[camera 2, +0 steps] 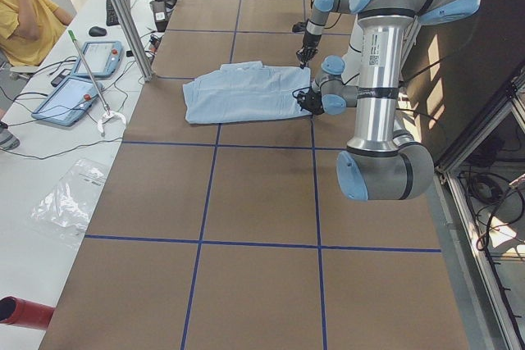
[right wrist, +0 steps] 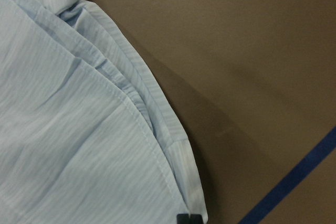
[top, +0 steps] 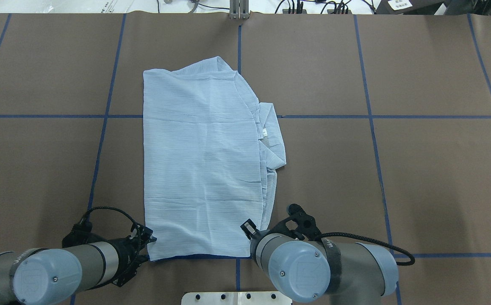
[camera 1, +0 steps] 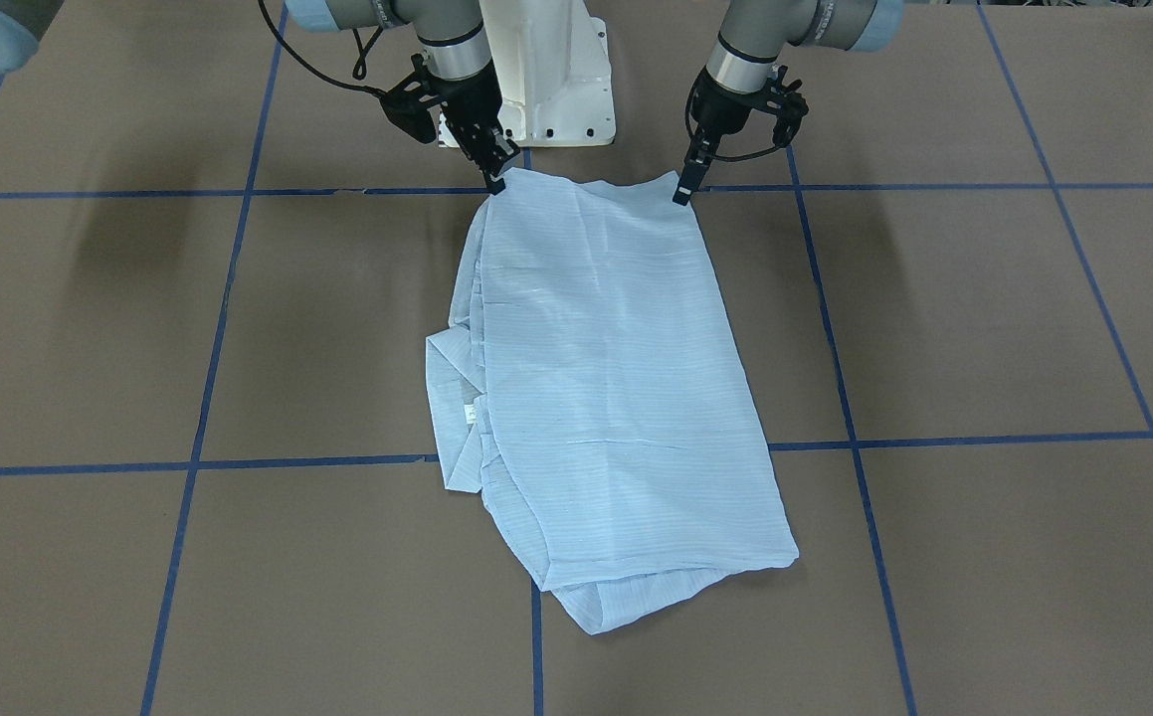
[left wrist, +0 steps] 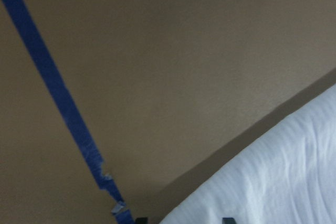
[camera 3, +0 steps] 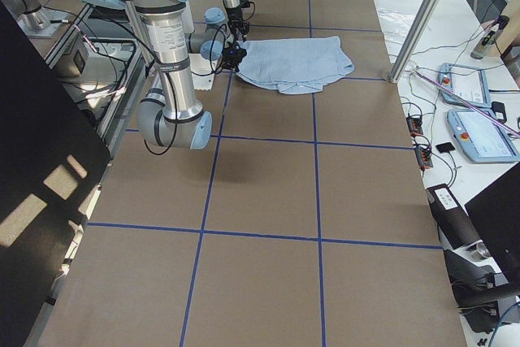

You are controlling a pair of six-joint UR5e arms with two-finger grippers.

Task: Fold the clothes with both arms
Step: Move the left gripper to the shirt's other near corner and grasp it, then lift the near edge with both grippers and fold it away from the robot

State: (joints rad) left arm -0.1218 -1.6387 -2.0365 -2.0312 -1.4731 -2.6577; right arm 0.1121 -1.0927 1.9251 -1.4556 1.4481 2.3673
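No text can be read anywhere.
- Neck label (top: 264,134) on the shirt (top: 198,161): marks too small.
- Sticker (camera 2: 374,58) on the left arm (camera 2: 379,104): print too small.
- Lettering (top: 20,259) on the left arm's band: blurred.

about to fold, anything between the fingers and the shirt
Nothing visible does. The left gripper and the right gripper sit right at the two robot-side corners of the shirt, with no object between.

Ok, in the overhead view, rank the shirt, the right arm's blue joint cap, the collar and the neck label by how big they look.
1. shirt, by far the largest.
2. blue joint cap, then
3. collar, though the cap sits much nearer the camera, so that order is unsure.
4. neck label, smallest.
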